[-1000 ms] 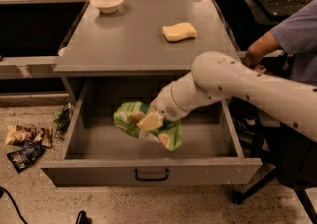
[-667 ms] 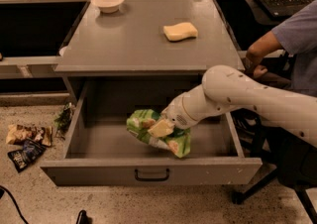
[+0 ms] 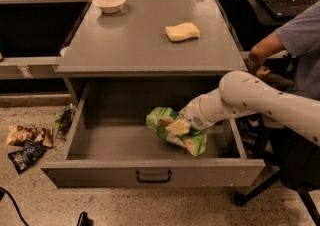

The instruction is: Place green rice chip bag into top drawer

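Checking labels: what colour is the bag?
Camera view: light green crinkly snack bag; tool holds it inside grey drawer.

Green rice chip bag (image 3: 164, 120): crinkly light-green snack bag with white patches and pictures of tan round chips.
Bag pose: tilted, its upper end to the left and its lower end down to the right, creased at the middle.
Bag place: inside the open drawer, right of centre, its lower end near the front wall; whether it touches the floor cannot be told.
Hand (image 3: 179, 127): reaches in from the right and grips the bag at its middle.
Top drawer (image 3: 100, 174): wide, shallow, grey, pulled open toward the camera.
Drawer handle (image 3: 153, 176): small, dark, centred on the front panel.
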